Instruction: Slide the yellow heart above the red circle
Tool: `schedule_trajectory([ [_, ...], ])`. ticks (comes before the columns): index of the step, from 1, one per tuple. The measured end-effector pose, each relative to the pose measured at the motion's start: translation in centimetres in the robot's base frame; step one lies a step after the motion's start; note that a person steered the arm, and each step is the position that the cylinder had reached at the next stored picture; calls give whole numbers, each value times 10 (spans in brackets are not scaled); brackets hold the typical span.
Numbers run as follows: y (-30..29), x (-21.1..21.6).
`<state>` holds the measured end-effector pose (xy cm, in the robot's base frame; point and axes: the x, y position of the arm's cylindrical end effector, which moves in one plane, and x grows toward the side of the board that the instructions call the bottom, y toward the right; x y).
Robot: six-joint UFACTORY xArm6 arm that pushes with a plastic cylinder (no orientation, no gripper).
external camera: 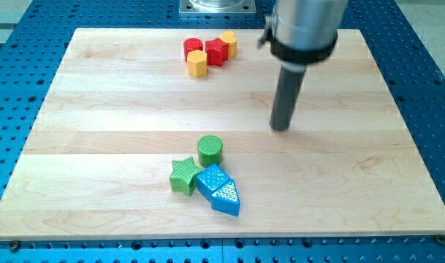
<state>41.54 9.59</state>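
On the desk, well below and right of the top cluster: my tip, an end effector with no jaws, touching nothing. Approach the yellow heart, which touches the red block, from its right. Push left along the top edge. Stop above the red circle.

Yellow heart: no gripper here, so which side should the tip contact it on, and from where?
Its right-hand side, approached from the view's right. The yellow heart leans on its left against a red block, while its right is open; my tip is lower right of it, touching nothing. A leftward push should carry it above the red circle.
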Motion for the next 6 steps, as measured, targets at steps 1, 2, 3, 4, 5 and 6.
schedule_trajectory([
  [1,10,-97],
  [2,-14,-144],
  [3,-28,-166],
  [4,-47,-175],
  [5,-79,-186],
  [6,-131,-175],
])
